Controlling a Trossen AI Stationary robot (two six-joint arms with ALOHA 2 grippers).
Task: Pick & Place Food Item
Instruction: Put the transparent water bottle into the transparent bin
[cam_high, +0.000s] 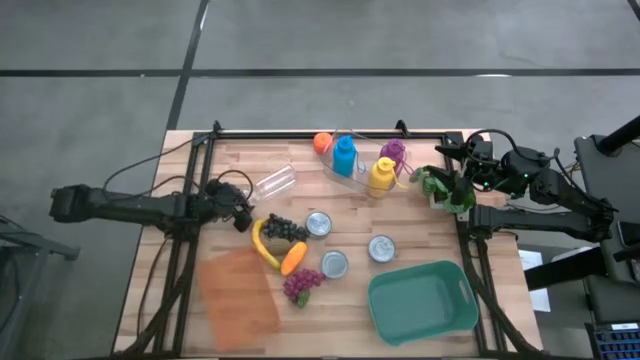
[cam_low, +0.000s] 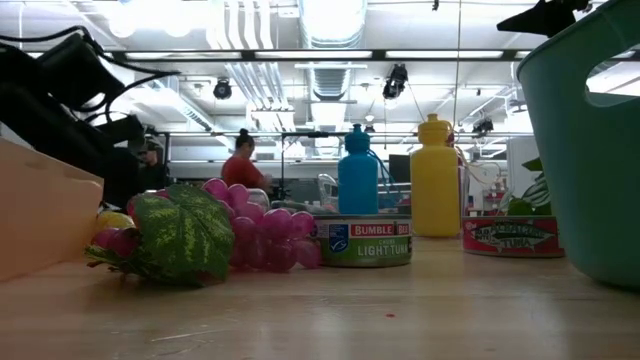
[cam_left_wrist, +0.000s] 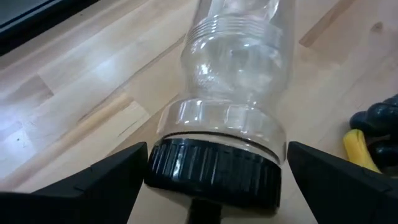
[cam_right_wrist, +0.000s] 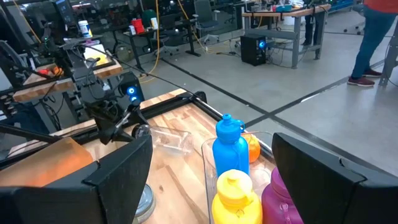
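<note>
Now left hand (cam_left_wrist: 211, 180) open around clear jar (cam_left_wrist: 233, 93)

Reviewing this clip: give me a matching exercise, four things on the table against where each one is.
1. clear plastic jar with black lid
2. teal plastic bin
3. leafy green toy vegetable
4. orange cutting board

A. near edge, right side
B. under the right gripper
C. between the open left gripper's fingers
D. near edge, left side

Pairs: 1-C, 2-A, 3-B, 4-D

jar (cam_high: 274, 183) left of bottles (cam_high: 345, 156); cans (cam_high: 334, 264) between banana (cam_high: 262, 245) and bin (cam_high: 422, 300).
</note>
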